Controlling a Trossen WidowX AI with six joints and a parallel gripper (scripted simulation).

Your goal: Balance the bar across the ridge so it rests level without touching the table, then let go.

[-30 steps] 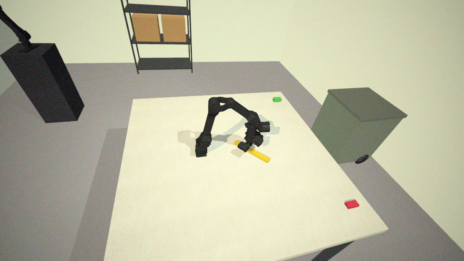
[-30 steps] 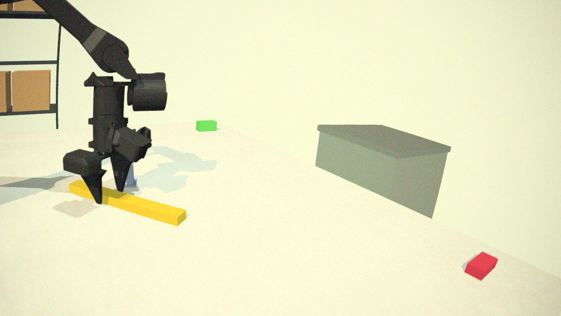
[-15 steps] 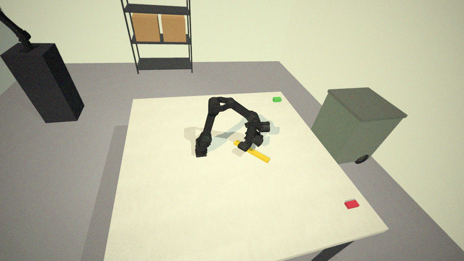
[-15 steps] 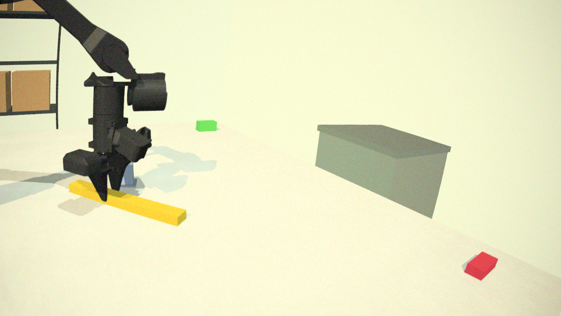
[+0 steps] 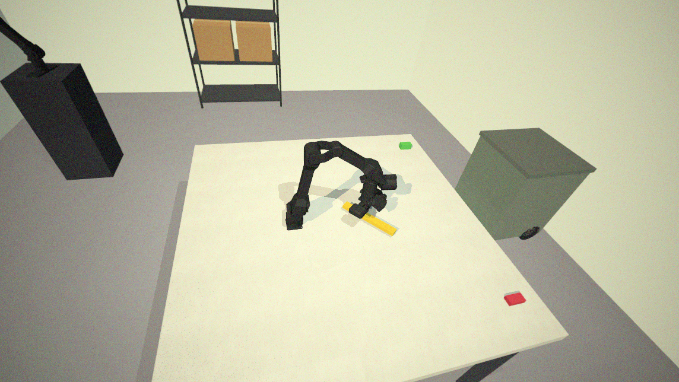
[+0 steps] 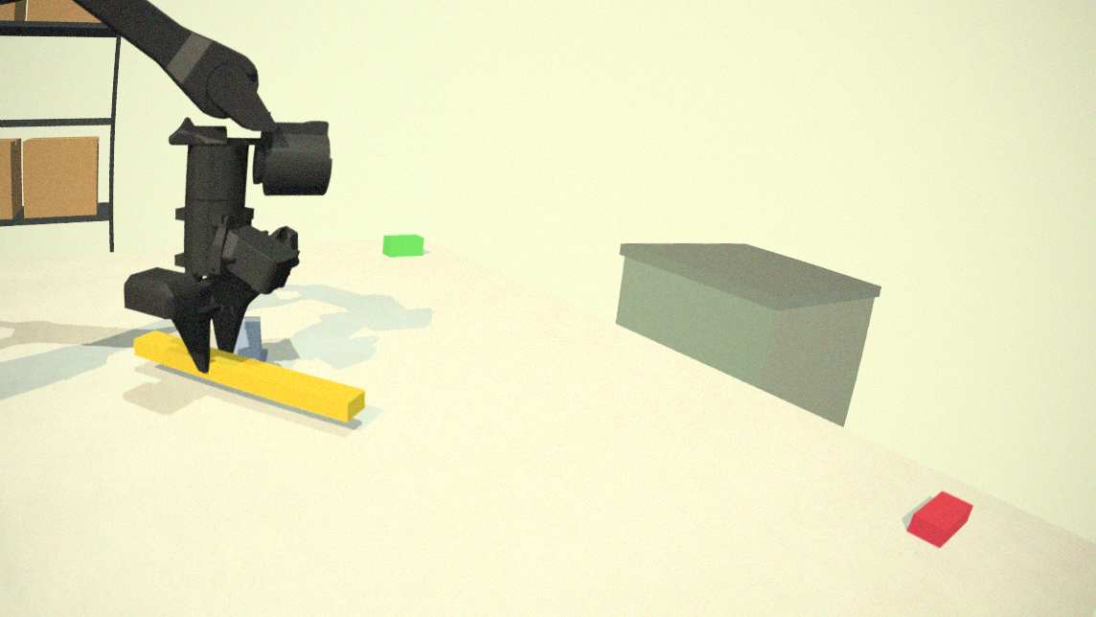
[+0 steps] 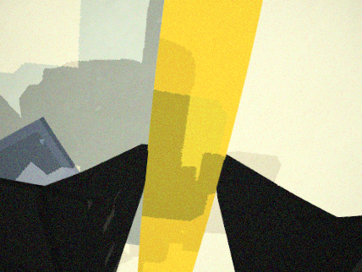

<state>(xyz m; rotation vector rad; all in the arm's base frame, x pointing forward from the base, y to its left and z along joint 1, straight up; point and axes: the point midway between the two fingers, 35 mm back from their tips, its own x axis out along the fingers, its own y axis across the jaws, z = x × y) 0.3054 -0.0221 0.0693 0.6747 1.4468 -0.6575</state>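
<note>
The yellow bar [image 5: 382, 225] [image 6: 307, 391] [image 7: 211, 25] is between the fingers of my gripper [image 5: 364, 216] [image 6: 215, 361] [image 7: 183, 158], which is shut on it. The grip is nearer the bar's left end in the top and exterior views. The bar hangs just above the table [image 5: 261, 285] [image 6: 536, 498], with a thin shadow gap under it in the exterior view. The blue-grey ridge [image 6: 251, 335] [image 7: 35, 148] stands just behind the bar and fingers, partly hidden by a finger. In the wrist view it is at the left, beside the left finger. The arm hides it in the top view.
A green block [image 5: 405, 145] [image 6: 402, 245] lies at the table's far right corner. A red block [image 5: 514, 299] [image 6: 939, 519] lies near the right edge. A grey-green bin [image 5: 513, 194] [image 6: 713, 330] stands beyond that edge. A shelf with boxes [image 5: 213, 40] is at the back.
</note>
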